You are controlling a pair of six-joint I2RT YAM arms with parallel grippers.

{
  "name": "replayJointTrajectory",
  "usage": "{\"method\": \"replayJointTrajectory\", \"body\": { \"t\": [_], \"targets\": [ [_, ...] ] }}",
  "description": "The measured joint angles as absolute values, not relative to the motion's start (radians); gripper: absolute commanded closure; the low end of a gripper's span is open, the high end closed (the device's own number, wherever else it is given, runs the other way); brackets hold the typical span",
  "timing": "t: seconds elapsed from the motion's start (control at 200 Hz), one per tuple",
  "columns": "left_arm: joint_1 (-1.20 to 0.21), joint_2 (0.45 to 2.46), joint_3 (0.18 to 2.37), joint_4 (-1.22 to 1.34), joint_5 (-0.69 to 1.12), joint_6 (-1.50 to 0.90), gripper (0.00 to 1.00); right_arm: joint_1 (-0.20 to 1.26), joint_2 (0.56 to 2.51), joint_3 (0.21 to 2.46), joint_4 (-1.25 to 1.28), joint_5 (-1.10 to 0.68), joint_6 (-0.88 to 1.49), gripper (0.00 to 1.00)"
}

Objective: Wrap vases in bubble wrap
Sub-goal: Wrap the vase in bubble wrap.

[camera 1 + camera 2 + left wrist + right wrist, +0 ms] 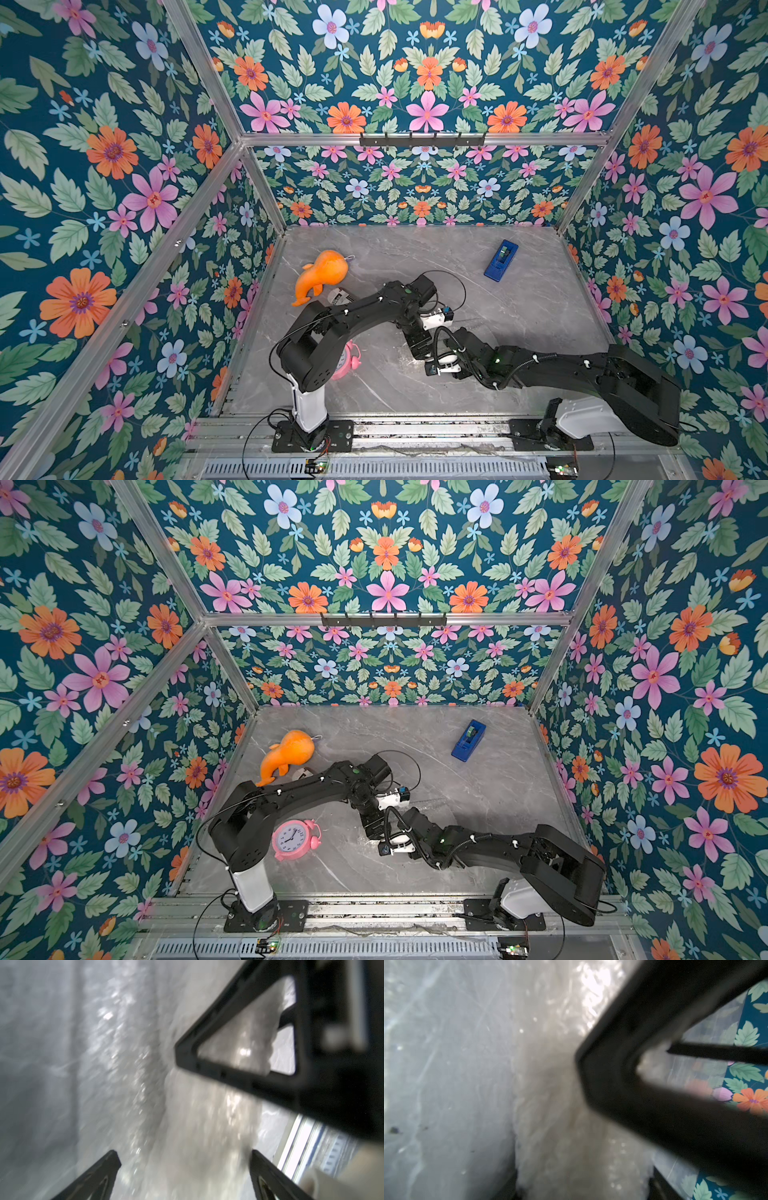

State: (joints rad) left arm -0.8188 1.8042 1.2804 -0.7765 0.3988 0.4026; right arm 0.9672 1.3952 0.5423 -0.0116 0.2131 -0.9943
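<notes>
Blurred close up: left gripper (184, 1154) spread wide, released, flanking the vase (207, 1118) swathed in bubble wrap (124, 1064). Right gripper (583, 1176) clenched on the same bundle, fingertips cut off at the frame edge. Vase not discernible from above, buried under both wrists. Bare worktop (519, 299) beyond the right gripper, out to a blue tape dispenser (500, 260). Pink alarm clock (293, 839) to the left of the left gripper, by that arm's elbow. Both arms reaching inward, wrists meeting mid-worktop.

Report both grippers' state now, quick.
Left gripper: open, gripping nothing.
Right gripper: closed on the vase through the bubble wrap.
</notes>
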Motion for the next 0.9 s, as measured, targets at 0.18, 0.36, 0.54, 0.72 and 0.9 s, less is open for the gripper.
{"method": "replayJointTrajectory", "body": {
  "t": [0.18,0.36,0.54,0.72,0.9],
  "targets": [
    [-0.798,1.654,1.217,-0.709,0.190,0.359,0.01,0.949,1.412,0.573,-0.052,0.184,-0.961,0.46],
    [-0.775,1.365,1.060,-0.466,-0.218,0.321,0.01,0.889,1.431,0.640,-0.152,0.081,-0.932,0.45],
    [-0.773,1.040,0.864,-0.163,-0.369,0.351,0.03,0.816,1.500,0.760,-0.310,-0.052,-0.921,0.44],
    [-0.830,0.875,0.677,-0.046,-0.232,0.437,0.08,0.739,1.607,0.909,-0.498,-0.208,-0.921,0.43],
    [-1.071,0.844,0.537,-0.001,-0.279,0.561,0.17,0.686,1.720,1.021,-0.630,-0.308,-0.941,0.42]
  ]
}}
